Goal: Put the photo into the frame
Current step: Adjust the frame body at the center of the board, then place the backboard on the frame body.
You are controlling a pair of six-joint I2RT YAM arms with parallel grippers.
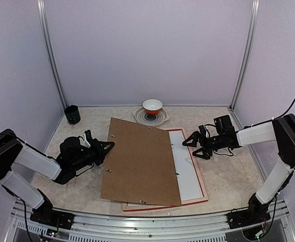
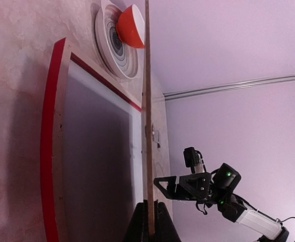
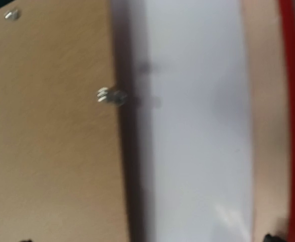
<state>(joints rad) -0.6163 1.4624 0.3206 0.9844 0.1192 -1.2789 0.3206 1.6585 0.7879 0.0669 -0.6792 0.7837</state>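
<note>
The frame [image 1: 200,177] lies flat on the table, its red rim and pale wood edges showing, with a white sheet [image 1: 185,166] inside it. The photo is hidden. A brown backing board [image 1: 140,161] slants over the frame's left part, and my left gripper [image 1: 106,146] is shut on its left edge. In the left wrist view the board [image 2: 148,126] stands edge-on between the black fingers [image 2: 137,224], above the frame [image 2: 48,151]. My right gripper [image 1: 189,149] hangs open just right of the board, over the frame. Below it lie board [image 3: 52,151], white sheet [image 3: 198,141] and red rim [image 3: 291,101].
A red and white bowl [image 1: 152,106] sits on a ringed plate [image 1: 160,119] behind the frame. A dark green cup [image 1: 72,114] stands at the back left. Enclosure walls and metal posts bound the table on three sides.
</note>
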